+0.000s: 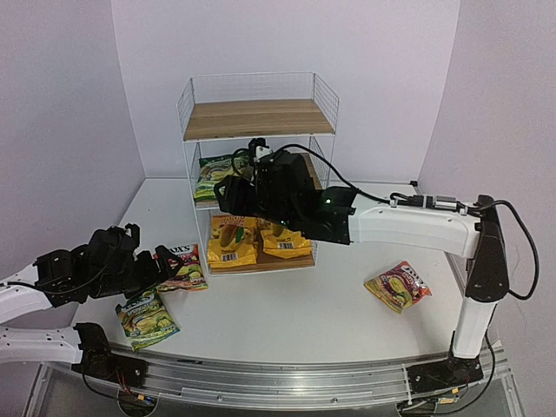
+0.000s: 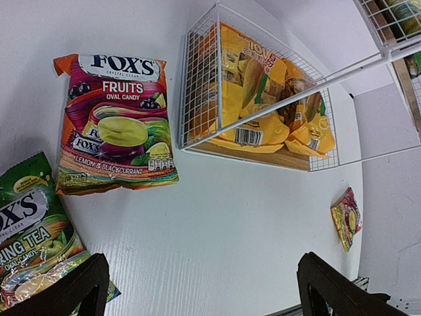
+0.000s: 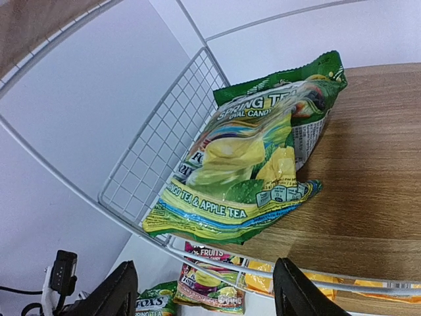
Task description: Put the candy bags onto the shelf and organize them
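Observation:
The shelf [image 1: 259,117] stands at the back centre. Two yellow-orange bags [image 1: 234,241] [image 1: 285,239] lie on its bottom board. A green bag [image 3: 253,164] lies on the middle board, also seen from the top view [image 1: 213,174]. My right gripper [image 3: 204,296] is open and empty just in front of the middle tier. A red/pink bag [image 1: 184,265] and a green bag [image 1: 146,318] lie on the table at left; another red/pink bag [image 1: 398,286] lies at right. My left gripper [image 2: 200,293] is open and empty above the table, near the red/pink bag [image 2: 115,125].
The white table [image 1: 295,313] is bounded by purple walls. A metal rail [image 1: 278,382] runs along the near edge. The right arm [image 1: 408,221] reaches across to the shelf's front. The shelf's wire mesh side [image 2: 200,85] stands close to the left gripper.

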